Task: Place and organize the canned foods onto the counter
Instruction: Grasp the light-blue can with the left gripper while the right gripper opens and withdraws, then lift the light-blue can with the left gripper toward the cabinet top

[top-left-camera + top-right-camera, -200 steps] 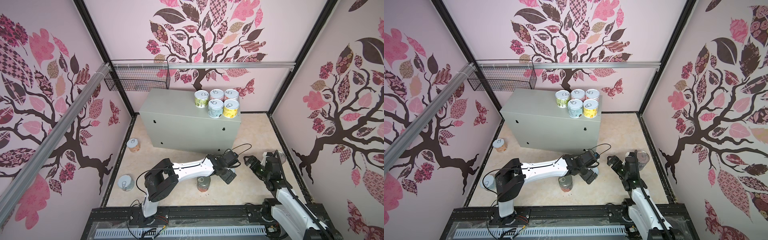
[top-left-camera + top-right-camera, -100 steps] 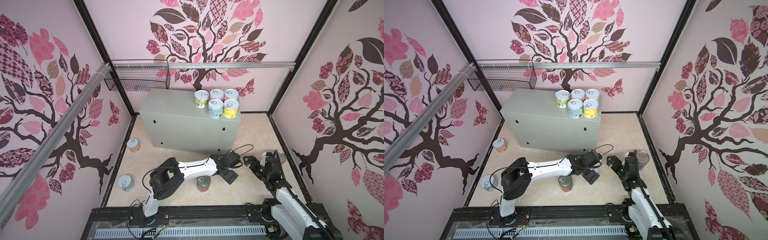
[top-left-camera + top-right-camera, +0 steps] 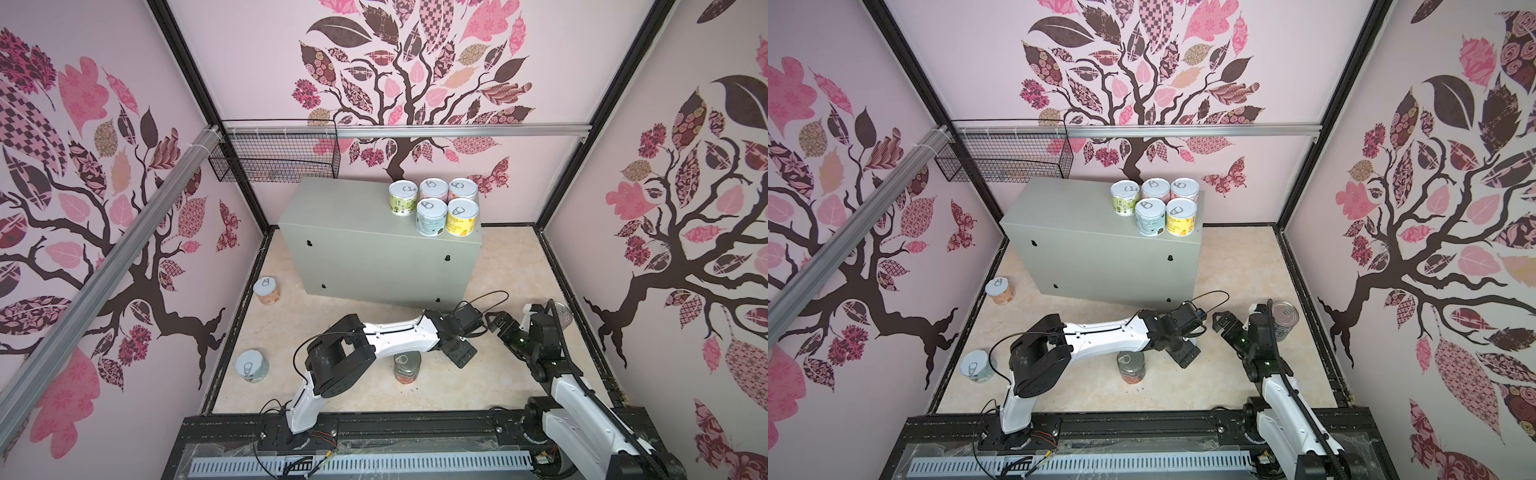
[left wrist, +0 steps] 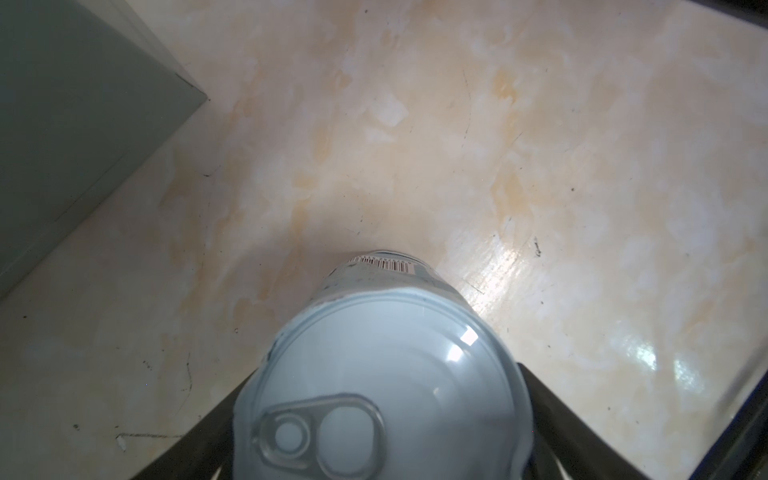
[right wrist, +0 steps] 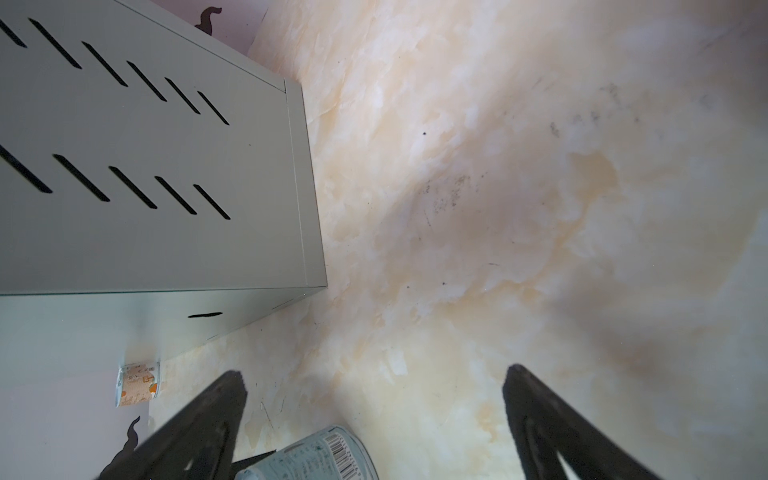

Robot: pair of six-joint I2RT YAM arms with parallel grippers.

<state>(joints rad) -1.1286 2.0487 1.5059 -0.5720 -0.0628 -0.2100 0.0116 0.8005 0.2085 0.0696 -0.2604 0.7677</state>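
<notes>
Five short cans (image 3: 433,203) (image 3: 1156,208) stand grouped at the right end of the grey counter (image 3: 374,232) (image 3: 1100,237). My left gripper (image 3: 457,343) (image 3: 1183,343) (image 4: 382,424) points down at the floor in front of the counter's right corner, closing around a pale blue can (image 4: 386,374) (image 5: 316,457) but still mostly open, one finger on each side. My right gripper (image 3: 496,322) (image 3: 1223,322) (image 5: 376,372) hangs open and empty just right of it. On the floor stand a reddish tall can (image 3: 407,368), a peach can (image 3: 266,291) (image 5: 137,384), a pale can (image 3: 252,365) and a dark tall can (image 3: 1285,318).
A black wire basket (image 3: 274,162) hangs on the back wall above the counter's left end. An aluminium rail (image 3: 457,131) crosses the back wall and another runs along the left wall. Patterned walls close in three sides, and a black frame (image 3: 374,424) runs along the front.
The left gripper's jaws have narrowed a little around the pale blue can, and the left arm's elbow has shifted right. The right arm has not moved.
</notes>
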